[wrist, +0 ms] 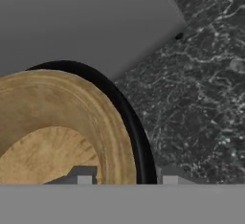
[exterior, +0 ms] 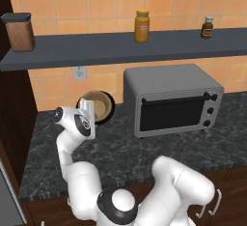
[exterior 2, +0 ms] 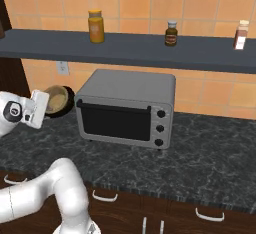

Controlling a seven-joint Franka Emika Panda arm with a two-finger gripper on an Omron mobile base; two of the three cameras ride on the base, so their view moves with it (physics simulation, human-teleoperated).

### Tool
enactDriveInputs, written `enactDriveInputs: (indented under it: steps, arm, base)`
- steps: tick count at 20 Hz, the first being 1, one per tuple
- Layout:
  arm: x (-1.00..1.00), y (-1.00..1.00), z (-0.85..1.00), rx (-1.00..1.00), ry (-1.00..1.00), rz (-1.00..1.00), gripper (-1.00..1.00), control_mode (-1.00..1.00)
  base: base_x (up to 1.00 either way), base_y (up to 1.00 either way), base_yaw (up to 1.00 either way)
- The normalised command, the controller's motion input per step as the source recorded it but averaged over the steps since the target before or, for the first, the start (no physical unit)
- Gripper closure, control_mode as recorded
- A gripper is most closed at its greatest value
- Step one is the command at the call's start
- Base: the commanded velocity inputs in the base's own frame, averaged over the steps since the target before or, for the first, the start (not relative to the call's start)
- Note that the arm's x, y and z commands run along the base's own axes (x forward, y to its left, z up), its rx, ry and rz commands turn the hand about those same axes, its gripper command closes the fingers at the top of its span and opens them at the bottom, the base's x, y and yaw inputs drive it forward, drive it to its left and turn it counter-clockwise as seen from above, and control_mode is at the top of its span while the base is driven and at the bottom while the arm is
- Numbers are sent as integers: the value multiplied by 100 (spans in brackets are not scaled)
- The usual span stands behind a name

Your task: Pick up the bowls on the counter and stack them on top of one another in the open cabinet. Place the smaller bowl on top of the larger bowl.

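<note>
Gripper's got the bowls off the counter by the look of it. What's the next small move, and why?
Probably lift higher toward the open cabinet. The gripper straddles the rims, one fingertip inside the smaller bowl, which is nested in the larger bowl; the pair sits tilted, left of the toaster oven and below shelf level. The shelf between the brown jar and yellow bottle looks free.

This is a home kitchen. Orange-tan tiles cover the wall (exterior: 96, 3) behind a dark marbled stone tabletop (exterior: 144, 152), where a grey toaster oven (exterior: 171, 99) stands. A long slate shelf (exterior: 111, 46) above carries a yellow jar (exterior: 142, 25) and spice bottles. Dark wood cabinets with white handles (exterior 2: 150, 213) sit below.
</note>
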Motion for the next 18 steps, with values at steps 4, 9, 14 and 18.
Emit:
enactDriveInputs:
  steps: [4,9,14,18]
  arm:
    - [-100,-18,100,7,-33,0,100,-100]
    - [-100,-31,100,12,-22,0,100,-100]
    - [-100,-40,100,16,-7,0,100,-100]
    - [-100,-28,100,14,-3,0,100,-100]
  base:
    - [0,0,0]
    - [0,0,0]
    - [0,0,0]
    - [0,0,0]
